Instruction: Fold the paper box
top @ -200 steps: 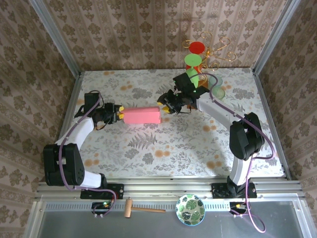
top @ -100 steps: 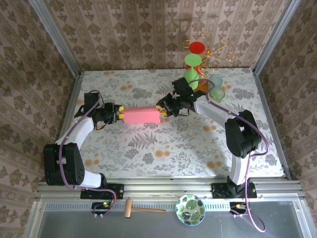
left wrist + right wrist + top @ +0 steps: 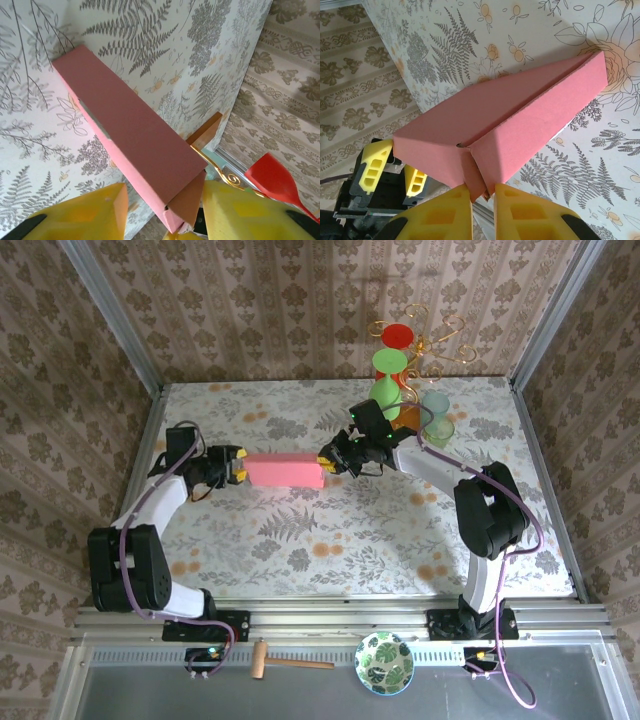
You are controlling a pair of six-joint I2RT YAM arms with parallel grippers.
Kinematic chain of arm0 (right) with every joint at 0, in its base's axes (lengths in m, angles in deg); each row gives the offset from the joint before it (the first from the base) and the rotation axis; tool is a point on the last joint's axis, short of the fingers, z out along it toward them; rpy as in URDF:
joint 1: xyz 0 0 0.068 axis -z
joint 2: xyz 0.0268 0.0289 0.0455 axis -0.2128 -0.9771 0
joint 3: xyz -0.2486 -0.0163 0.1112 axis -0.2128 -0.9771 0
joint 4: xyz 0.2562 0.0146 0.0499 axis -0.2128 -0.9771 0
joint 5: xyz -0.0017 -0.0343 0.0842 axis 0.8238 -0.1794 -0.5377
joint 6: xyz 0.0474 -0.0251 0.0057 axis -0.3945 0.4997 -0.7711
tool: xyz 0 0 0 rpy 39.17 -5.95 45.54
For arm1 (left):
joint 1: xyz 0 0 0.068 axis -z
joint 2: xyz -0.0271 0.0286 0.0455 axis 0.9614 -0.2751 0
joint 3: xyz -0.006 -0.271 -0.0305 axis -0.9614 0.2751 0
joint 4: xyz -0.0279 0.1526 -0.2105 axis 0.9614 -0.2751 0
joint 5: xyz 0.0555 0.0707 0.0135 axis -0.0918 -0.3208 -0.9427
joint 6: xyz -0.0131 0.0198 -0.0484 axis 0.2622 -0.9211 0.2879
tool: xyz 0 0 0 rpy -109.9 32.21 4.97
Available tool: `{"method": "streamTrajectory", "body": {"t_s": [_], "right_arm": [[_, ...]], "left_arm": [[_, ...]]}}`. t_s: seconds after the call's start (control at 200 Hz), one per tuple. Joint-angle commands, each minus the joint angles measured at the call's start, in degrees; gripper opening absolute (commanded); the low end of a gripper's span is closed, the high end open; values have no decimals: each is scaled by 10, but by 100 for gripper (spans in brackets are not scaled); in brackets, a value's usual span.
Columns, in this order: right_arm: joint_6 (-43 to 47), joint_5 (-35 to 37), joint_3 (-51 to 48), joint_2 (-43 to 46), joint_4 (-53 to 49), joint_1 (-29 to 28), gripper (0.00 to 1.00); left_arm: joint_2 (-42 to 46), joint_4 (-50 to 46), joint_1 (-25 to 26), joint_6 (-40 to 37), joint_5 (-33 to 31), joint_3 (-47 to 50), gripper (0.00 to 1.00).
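Observation:
The pink paper box [image 3: 285,470] is held up as a closed, long shallow shape above the floral table, between the two arms. My left gripper [image 3: 237,466] is at its left end. In the left wrist view the box [image 3: 130,130] runs away from the left gripper [image 3: 162,200], whose yellow fingers stand apart around the box's near end, with a gap on the left side. My right gripper [image 3: 328,460] is at the right end. In the right wrist view the right gripper [image 3: 482,192] is pinched on the end flap of the box [image 3: 505,120].
A gold stand with red and green discs [image 3: 398,350], an orange-brown wooden block [image 3: 405,412] and pale cups [image 3: 437,415] stand behind the right gripper. A patterned bowl [image 3: 384,662] and a wooden mallet [image 3: 285,662] lie on the near ledge. Patterned walls enclose the table.
The left gripper's fingers have spread apart at the box's left end. The right gripper has moved in and closed on the right end flap. The box has shifted slightly toward the back.

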Motion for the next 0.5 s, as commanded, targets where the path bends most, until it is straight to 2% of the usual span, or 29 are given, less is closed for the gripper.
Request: {"method": "streamTrajectory", "body": {"t_s": [0.0,0.08,0.2,0.405,0.495], "right_arm": [[-3,20,-10,-19,-48,6,15],[-2,20,-8,-18,-51,6,15],[-1,17,-6,-18,-51,6,15],[2,17,-2,-20,-53,6,15],[3,18,2,-20,-55,6,15]], "left_arm": [[30,-32,-16,-50,8,7,44],[30,-25,-19,-56,24,17,43],[19,45,-17,-32,50,30,43],[26,40,-15,-53,29,-14,56],[4,37,-9,-65,40,-36,58]]}}
